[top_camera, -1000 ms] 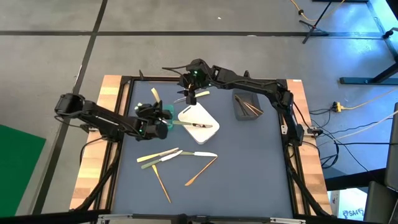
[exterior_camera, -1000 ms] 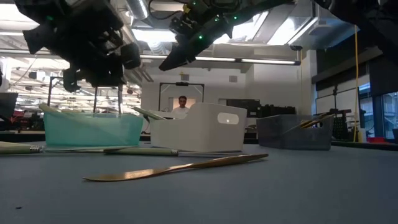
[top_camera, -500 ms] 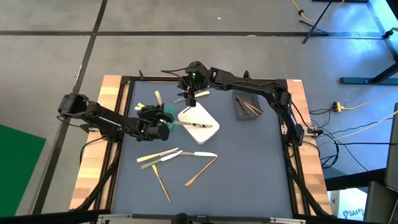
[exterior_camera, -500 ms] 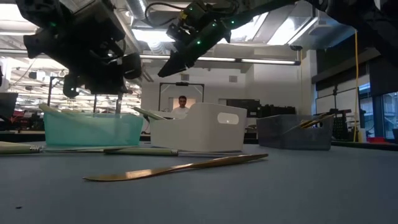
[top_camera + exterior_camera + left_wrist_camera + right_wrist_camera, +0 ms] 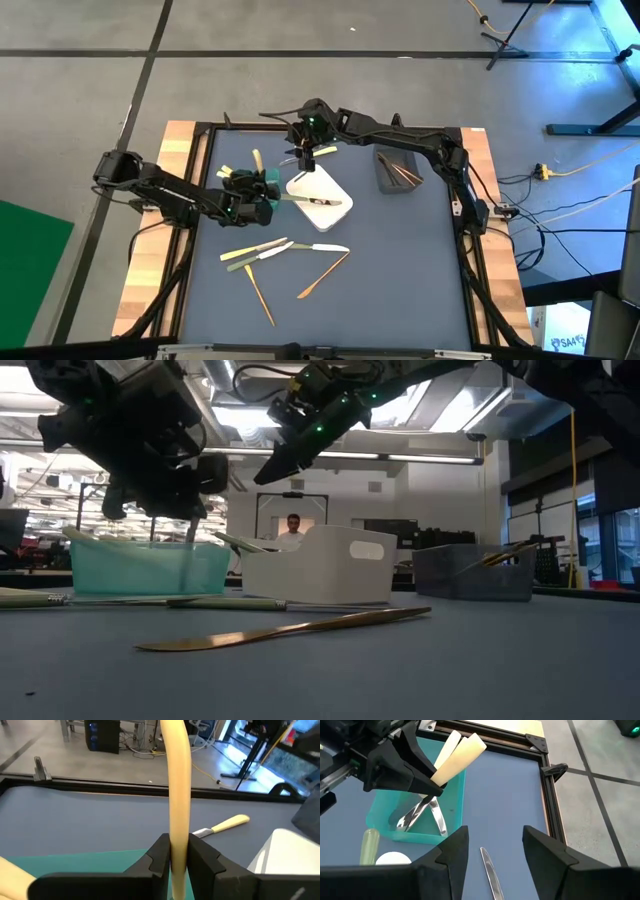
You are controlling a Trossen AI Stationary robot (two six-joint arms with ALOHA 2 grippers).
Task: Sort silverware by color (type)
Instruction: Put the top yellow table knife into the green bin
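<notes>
My left gripper [image 5: 252,192] hovers over the teal bin [image 5: 268,186], shut on a pale yellow-handled utensil [image 5: 257,160]. A second pale yellow utensil [image 5: 470,747] leans in the same bin. My right gripper [image 5: 305,152] hangs open above a pale yellow-handled knife [image 5: 322,152] that lies flat near the table's far edge. Its blade [image 5: 490,865] shows between the right fingers, untouched. Pale yellow and light green utensils [image 5: 255,250], a silver knife [image 5: 328,248] and two orange-brown ones [image 5: 322,275] lie on the mat. My left gripper pinches the pale yellow handle near its lower end [image 5: 179,842] between its two fingers. The fingers [image 5: 415,762] come slanting down from the table's left and lie across the utensil. It stands nearly upright, handle up, and its metal end [image 5: 189,550] reaches down inside the teal bin.
A white bin [image 5: 322,203] holding one utensil sits in the middle of the table, right of the teal bin. A grey bin [image 5: 398,172] with orange-brown utensils stands farther right. A raised black frame [image 5: 200,130] rims the mat. A person [image 5: 293,532] stands far behind the table.
My left gripper has come down over the teal bin. The held utensil has swung from leaning toward the table's left to nearly upright, and its metal end has sunk into the bin.
</notes>
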